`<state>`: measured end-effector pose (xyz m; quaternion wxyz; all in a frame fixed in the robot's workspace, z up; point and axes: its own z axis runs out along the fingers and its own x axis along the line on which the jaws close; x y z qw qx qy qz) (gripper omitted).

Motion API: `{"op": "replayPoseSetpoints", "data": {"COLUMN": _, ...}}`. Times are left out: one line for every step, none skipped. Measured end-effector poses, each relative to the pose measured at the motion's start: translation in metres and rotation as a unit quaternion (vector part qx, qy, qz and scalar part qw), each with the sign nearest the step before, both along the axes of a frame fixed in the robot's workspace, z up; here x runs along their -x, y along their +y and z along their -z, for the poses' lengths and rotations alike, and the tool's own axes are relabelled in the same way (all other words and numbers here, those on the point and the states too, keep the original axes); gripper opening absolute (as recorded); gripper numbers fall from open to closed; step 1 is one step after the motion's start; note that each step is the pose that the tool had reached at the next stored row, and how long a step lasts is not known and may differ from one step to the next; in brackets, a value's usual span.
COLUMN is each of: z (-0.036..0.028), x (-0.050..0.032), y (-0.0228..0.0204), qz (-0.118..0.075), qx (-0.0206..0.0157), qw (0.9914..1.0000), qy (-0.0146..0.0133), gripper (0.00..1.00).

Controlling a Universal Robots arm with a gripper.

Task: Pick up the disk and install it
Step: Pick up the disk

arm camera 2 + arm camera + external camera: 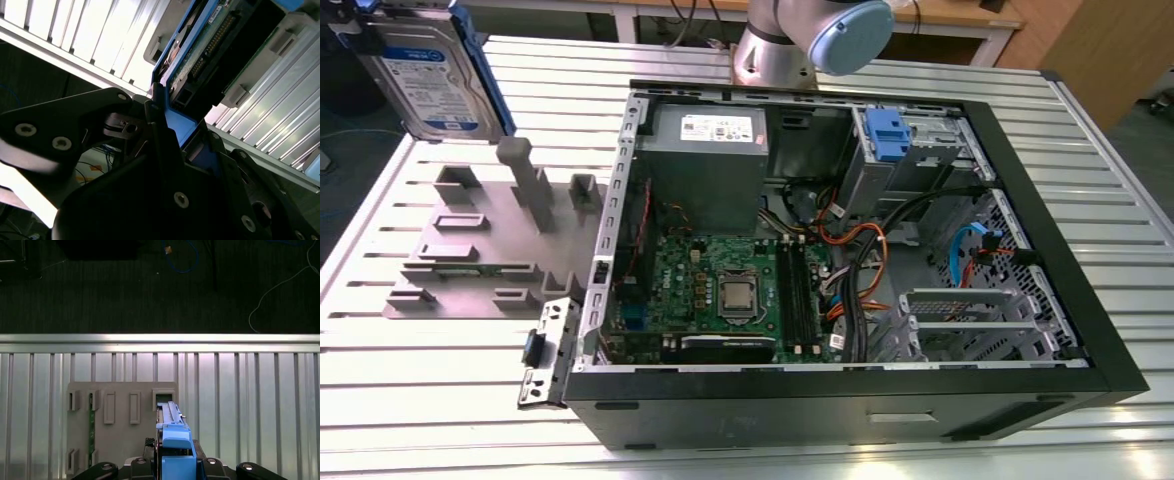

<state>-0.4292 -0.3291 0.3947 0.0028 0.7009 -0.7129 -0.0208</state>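
The disk (pixel 434 70), silver with a white-and-blue label and blue rails, hangs upright above the table at the exterior view's far left, over the grey holder block (pixel 480 250). In the second wrist view my gripper (pixel 182 130) is shut on the disk's (pixel 215 45) blue rail, with a black finger (pixel 156 120) pressed against it. The first wrist view looks down along the disk (pixel 175 437) edge-on, held in the gripper (pixel 176 462), with the holder block (pixel 122 412) directly below it.
The open computer case (pixel 1107 340) lies on the slatted metal table (pixel 400 380) at the exterior view's right. Inside it are a grey power supply (pixel 707 150), the motherboard (pixel 720 290), cables and a drive bay with a blue latch (pixel 887 135). The arm's base (pixel 787 45) stands behind the case.
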Motion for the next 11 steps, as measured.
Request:
{"op": "replayPoseSetpoints", "data": {"z": -0.0002, "x": 0.0, "y": 0.0, "qz": 0.0, "qx": 0.0, "qw": 1.0, "qy": -0.0001, "gripper": 0.36}}
{"op": "replayPoseSetpoints", "data": {"z": -0.0005, "x": 0.0, "y": 0.0, "qz": 0.0, "qx": 0.0, "qw": 1.0, "qy": 0.0, "gripper": 0.36}}
{"op": "replayPoseSetpoints", "data": {"z": -0.0009, "x": 0.0, "y": 0.0, "qz": 0.0, "qx": 0.0, "qw": 1.0, "qy": 0.0, "gripper": 0.36}}
{"op": "replayPoseSetpoints", "data": {"z": -0.0011, "x": 0.0, "y": 0.0, "qz": 0.0, "qx": 0.0, "qw": 1.0, "qy": 0.0, "gripper": 0.36}}
{"op": "replayPoseSetpoints", "data": {"z": -0.0014, "x": 0.0, "y": 0.0, "qz": 0.0, "qx": 0.0, "qw": 1.0, "qy": -0.0001, "gripper": 0.36}}
{"op": "replayPoseSetpoints", "data": {"z": -0.0017, "x": 0.0, "y": 0.0, "qz": 0.0, "qx": 0.0, "qw": 1.0, "qy": 0.0, "gripper": 0.36}}
{"op": "replayPoseSetpoints", "data": {"z": -0.002, "x": 0.0, "y": 0.0, "qz": 0.0, "qx": 0.0, "qw": 1.0, "qy": 0.0, "gripper": 0.36}}
{"op": "replayPoseSetpoints", "data": {"z": -0.0023, "x": 0.0, "y": 0.0, "qz": 0.0, "qx": 0.0, "qw": 1.0, "qy": -0.0001, "gripper": 0.36}}
{"op": "replayPoseSetpoints", "data": {"z": -0.0026, "x": 0.0, "y": 0.0, "qz": 0.0, "qx": 0.0, "qw": 1.0, "qy": 0.0, "gripper": 0.36}}
{"op": "replayPoseSetpoints", "data": {"z": -0.0029, "x": 0.0, "y": 0.0, "qz": 0.0, "qx": 0.0, "qw": 1.0, "qy": 0.0, "gripper": 0.36}}
{"op": "replayPoseSetpoints", "data": {"z": -0.0032, "x": 0.0, "y": 0.0, "qz": 0.0, "qx": 0.0, "qw": 1.0, "qy": 0.0, "gripper": 0.36}}
